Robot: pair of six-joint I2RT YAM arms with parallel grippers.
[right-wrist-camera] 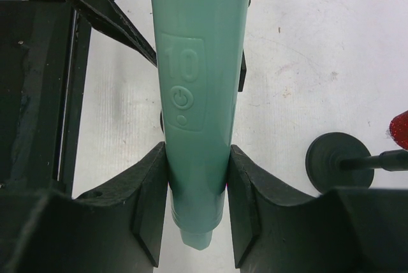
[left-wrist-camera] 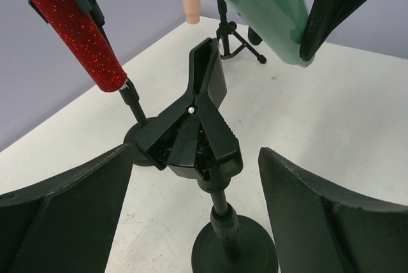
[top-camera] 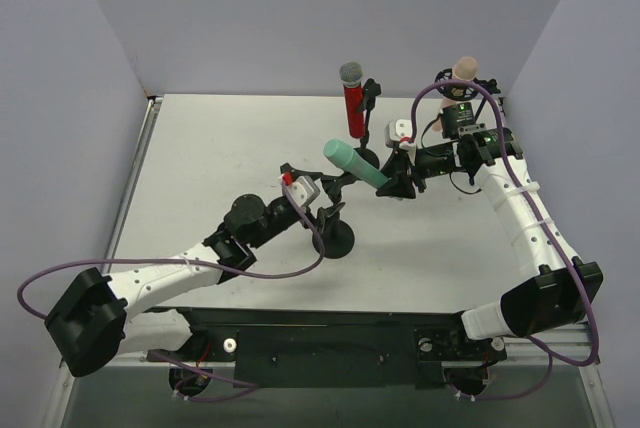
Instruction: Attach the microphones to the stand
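Observation:
My right gripper [right-wrist-camera: 197,177] is shut on the lower handle of the mint green microphone [right-wrist-camera: 197,94], which hangs tilted over the table with its head pointing left [top-camera: 352,161]. Just below it an empty black stand [top-camera: 338,239] shows its open clip [left-wrist-camera: 194,126] and round base [left-wrist-camera: 233,247]. My left gripper [left-wrist-camera: 196,152] is open, its fingers either side of that stand's post without touching it. The glittery red microphone [top-camera: 352,98] stands upright in its own stand. At the back right, the peach-pink microphone [top-camera: 463,70] is also mounted.
The red microphone's round stand base [right-wrist-camera: 335,161] sits on the table just beyond my right gripper. The pink microphone's tripod legs [left-wrist-camera: 239,37] stand beyond the empty clip. Grey walls close the table on three sides. Purple cables [top-camera: 150,263] loop off both arms.

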